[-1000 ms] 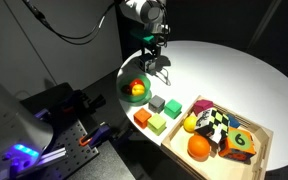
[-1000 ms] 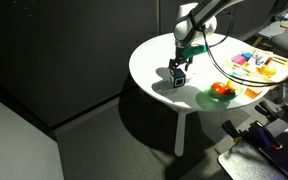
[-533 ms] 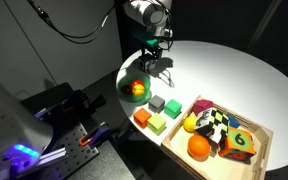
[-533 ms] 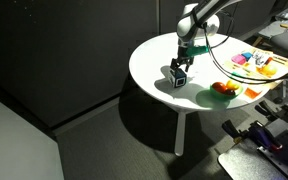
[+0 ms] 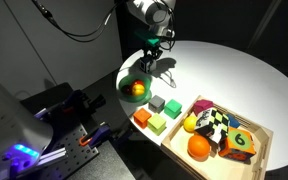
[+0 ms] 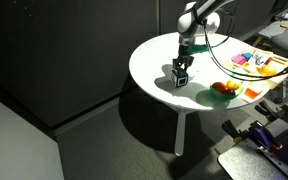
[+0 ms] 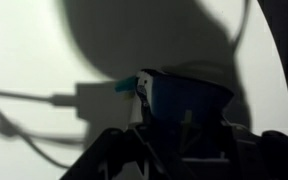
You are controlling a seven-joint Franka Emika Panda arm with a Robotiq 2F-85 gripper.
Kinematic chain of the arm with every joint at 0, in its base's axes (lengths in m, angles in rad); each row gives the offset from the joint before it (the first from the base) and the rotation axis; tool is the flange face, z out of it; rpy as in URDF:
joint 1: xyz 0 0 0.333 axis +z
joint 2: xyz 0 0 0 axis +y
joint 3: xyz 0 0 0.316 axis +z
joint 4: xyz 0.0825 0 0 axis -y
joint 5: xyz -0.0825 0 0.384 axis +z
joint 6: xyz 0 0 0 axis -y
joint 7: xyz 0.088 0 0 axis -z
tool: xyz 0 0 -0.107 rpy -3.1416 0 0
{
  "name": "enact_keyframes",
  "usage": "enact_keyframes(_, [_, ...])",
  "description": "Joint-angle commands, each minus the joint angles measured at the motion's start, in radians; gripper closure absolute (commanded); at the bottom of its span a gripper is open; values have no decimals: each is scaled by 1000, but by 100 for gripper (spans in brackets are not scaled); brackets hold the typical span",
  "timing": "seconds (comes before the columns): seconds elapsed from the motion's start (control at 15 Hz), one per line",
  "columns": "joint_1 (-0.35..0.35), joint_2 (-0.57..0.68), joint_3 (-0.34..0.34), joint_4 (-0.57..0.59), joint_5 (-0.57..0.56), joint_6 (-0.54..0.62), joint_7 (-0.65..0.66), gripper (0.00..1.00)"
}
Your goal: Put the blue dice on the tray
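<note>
Since a second ago the pincer (image 6: 181, 70) has stayed almost still. It is still closing on the blue dice (image 7: 184, 100), low over the round white counter (image 5: 224, 65) and well apart from the light-wood tray (image 5: 249, 120) at the near right in an exterior view. The dice looks light, rigid and smooth-faced. Its flat opposite sides suit this grip, though slick faces could slip if the squeeze is weak.
</note>
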Motion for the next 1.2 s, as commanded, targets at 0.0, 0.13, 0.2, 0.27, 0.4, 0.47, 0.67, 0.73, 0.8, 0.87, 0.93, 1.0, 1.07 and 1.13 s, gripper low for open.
enact_keyframes(0.0, [-13, 23, 1, 42, 19, -43, -16, 71])
enact_keyframes(0.13, [-3, 15, -11, 43, 10, -56, 7, 85])
enact_keyframes(0.2, [5, 11, -20, 43, 4, -65, 24, 91])
enact_keyframes(0.27, [17, 5, -34, 42, -6, -64, 52, 96])
enact_keyframes(0.4, [39, -6, -61, 38, -27, -63, 96, 96])
enact_keyframes(0.47, [52, -13, -77, 34, -37, -56, 122, 94])
enact_keyframes(0.67, [87, -36, -116, 24, -75, -52, 185, 95])
enact_keyframes(0.73, [97, -45, -127, 20, -89, -54, 204, 95])
enact_keyframes(0.8, [107, -53, -137, 17, -102, -55, 222, 95])
enact_keyframes(0.87, [117, -63, -148, 12, -120, -56, 240, 95])
enact_keyframes(0.93, [125, -72, -158, 8, -135, -55, 258, 95])
enact_keyframes(1.0, [132, -83, -166, 4, -150, -60, 272, 95])
enact_keyframes(1.07, [137, -91, -173, 1, -165, -63, 286, 95])
enact_keyframes(1.13, [140, -100, -179, -3, -178, -68, 298, 95])
